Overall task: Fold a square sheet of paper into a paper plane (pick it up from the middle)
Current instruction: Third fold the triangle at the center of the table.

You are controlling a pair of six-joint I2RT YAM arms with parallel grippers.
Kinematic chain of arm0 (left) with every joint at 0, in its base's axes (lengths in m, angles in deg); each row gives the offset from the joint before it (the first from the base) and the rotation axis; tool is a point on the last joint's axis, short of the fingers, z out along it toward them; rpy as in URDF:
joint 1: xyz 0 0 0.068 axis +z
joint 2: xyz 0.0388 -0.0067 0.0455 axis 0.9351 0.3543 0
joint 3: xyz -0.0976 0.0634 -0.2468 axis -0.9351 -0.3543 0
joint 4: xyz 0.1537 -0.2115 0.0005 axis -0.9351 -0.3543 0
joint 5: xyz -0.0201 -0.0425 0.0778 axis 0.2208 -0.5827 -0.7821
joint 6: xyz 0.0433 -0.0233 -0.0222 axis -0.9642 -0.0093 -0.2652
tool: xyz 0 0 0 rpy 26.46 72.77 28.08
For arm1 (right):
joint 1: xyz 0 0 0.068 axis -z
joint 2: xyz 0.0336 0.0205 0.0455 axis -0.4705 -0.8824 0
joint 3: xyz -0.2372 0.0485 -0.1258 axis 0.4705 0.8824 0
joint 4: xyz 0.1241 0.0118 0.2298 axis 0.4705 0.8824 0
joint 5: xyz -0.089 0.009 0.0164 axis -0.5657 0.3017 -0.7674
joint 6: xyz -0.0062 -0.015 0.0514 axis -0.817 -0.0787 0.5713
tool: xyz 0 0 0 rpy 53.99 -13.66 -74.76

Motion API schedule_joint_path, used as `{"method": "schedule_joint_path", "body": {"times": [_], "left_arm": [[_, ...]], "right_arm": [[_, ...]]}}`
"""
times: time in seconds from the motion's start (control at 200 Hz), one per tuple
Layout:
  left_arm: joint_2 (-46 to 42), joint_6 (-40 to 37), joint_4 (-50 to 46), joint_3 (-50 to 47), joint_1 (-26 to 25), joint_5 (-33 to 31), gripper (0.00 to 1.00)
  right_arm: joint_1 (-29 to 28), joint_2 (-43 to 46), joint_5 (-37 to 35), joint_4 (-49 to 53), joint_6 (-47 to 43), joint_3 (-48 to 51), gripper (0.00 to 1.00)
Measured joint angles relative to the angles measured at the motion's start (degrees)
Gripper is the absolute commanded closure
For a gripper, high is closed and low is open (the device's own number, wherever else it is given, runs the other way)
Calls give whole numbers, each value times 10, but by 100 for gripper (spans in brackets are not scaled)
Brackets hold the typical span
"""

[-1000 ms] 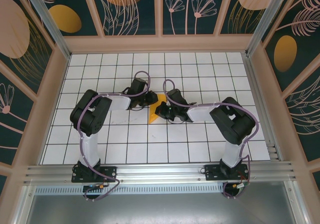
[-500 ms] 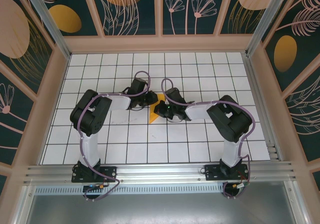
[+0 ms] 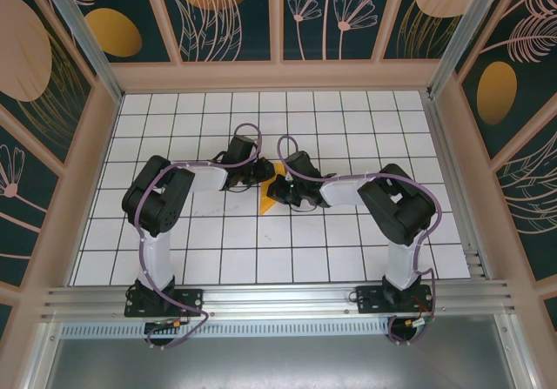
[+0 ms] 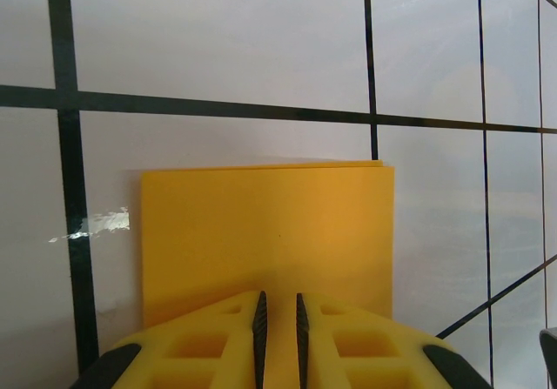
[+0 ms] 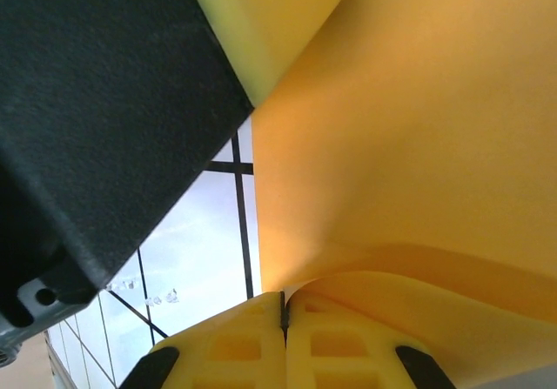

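Note:
The square sheet of paper (image 3: 268, 203) is a small folded orange shape on the white tiles mid-table, between both grippers. In the left wrist view it (image 4: 261, 232) lies flat with two layers showing at its far edge. My left gripper (image 4: 278, 306) stands over its near edge, jaws only a narrow slit apart, with orange showing in the slit. My right gripper (image 5: 282, 306) is shut on an edge of the paper (image 5: 409, 145), which curls up and over its fingers. In the top view the left gripper (image 3: 259, 174) and right gripper (image 3: 280, 189) nearly meet above the paper.
The left arm's black wrist (image 5: 96, 119) and one yellow finger (image 5: 261, 15) hang close in front of my right gripper. Gridded white tiles (image 3: 218, 250) run out to pink-framed patterned walls (image 3: 78, 189). An aluminium rail (image 3: 278, 302) crosses the near edge.
My right gripper has shifted left and slightly away, closer to the left gripper, covering more of the paper. The left arm has stayed put.

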Motion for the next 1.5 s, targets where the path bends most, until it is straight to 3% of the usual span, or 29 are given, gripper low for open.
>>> {"method": "schedule_joint_path", "body": {"times": [1.501], "left_arm": [[0, 0, 0, 0, 0, 2, 79]], "right_arm": [[-4, -31, 12, 19, -24, -30, 92]]}}
